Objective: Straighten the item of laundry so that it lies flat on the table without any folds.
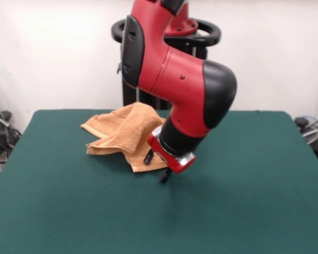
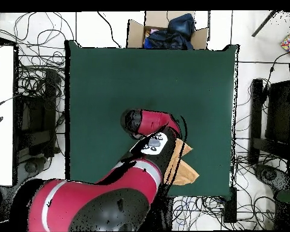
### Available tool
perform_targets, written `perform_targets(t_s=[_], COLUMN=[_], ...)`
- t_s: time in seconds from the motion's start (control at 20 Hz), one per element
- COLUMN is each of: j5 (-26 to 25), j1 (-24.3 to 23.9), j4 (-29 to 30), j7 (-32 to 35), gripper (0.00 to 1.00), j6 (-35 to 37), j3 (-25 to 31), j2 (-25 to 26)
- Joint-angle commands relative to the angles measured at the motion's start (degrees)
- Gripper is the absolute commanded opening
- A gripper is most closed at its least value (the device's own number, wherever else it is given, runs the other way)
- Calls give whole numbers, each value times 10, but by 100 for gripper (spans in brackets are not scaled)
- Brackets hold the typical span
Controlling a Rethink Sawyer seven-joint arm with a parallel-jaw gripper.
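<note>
In the front view, the orange-tan towel [image 1: 126,133] is being seen lying crumpled and folded over itself on the green tabletop [image 1: 244,201], left of centre and toward the far edge. Just right of it, the gripper [image 1: 156,166] is being held low at the towel's near right corner by the red and black arm [image 1: 175,79]. The jaws are spread, not pinching the cloth. Overhead, most of the towel [image 2: 185,172] is being hidden under the arm.

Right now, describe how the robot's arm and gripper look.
The arm has glossy red shells with rounded black joint caps and a black side panel. A red collar with a silver ring ends the wrist. The gripper has short, thin black fingers.
</note>
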Motion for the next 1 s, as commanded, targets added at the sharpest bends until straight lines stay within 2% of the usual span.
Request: perform_targets(t_s=[0.05, 0.15, 0.35, 0.55, 0.75, 0.85, 0.95, 1.0], j5=[-1, -7, -11, -19, -71, -84, -84, -78], j1=[26, 30, 38, 38, 48, 55, 47, 22], j4=[31, 36, 46, 52, 7, -4, 11, 32], j7=[66, 66, 62, 58, 22, 26, 33, 29], gripper=[100, 100, 100, 100, 100, 100, 100, 100], j6=[18, 5, 24, -9, -42, -52, -89, -135], j3=[54, 47, 35, 31, 3, -6, 12, 50], j2=[14, 13, -6, -1, 33, 37, 23, 11])
